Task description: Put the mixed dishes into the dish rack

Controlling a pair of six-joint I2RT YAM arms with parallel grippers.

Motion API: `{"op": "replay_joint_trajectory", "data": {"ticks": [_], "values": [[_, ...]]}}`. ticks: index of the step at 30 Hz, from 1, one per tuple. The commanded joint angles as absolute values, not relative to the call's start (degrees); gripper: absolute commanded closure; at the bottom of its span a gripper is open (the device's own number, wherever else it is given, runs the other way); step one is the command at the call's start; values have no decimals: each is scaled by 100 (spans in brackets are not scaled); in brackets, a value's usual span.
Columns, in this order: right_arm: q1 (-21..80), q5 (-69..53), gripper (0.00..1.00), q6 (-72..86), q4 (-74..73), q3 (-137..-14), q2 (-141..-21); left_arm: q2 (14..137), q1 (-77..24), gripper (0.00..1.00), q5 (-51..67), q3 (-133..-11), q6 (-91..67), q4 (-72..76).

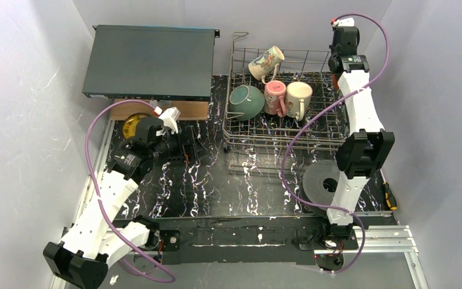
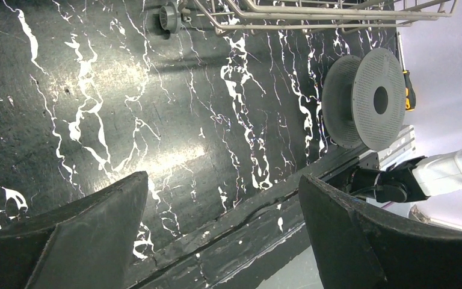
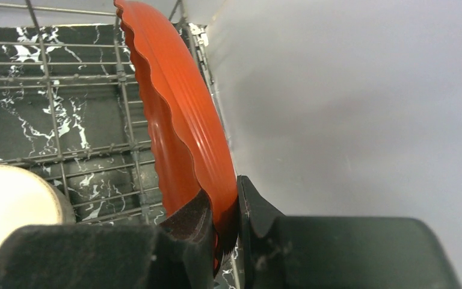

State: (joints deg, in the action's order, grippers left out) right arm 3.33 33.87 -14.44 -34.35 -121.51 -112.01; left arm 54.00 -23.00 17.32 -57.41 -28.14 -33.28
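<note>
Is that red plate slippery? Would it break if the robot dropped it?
Probably slippery: the plate looks glossy, and the right gripper pinches only its rim. It seems stiff, keeping its shape on edge. It looks like plastic, so it would be unlikely to break if dropped.

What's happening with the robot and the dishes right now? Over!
Right tool shut on red-orange plate, on edge at right end of dish rack. Left tool open, empty, above table. Yellow dish not yet racked. Nothing blocking.
</note>
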Motion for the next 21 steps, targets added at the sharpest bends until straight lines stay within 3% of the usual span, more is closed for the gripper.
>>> {"op": "replay_joint_trajectory", "data": {"ticks": [1, 21], "values": [[302, 3113, 99, -1329, -3423, -12490, -11457, 5388, -2297, 5, 1634, -5931, -2717, -3292], [231, 3282, 99, -1505, -3052, -12559, -11549, 5669, -2296, 5, 1629, -6095, -2629, -3317]]}}
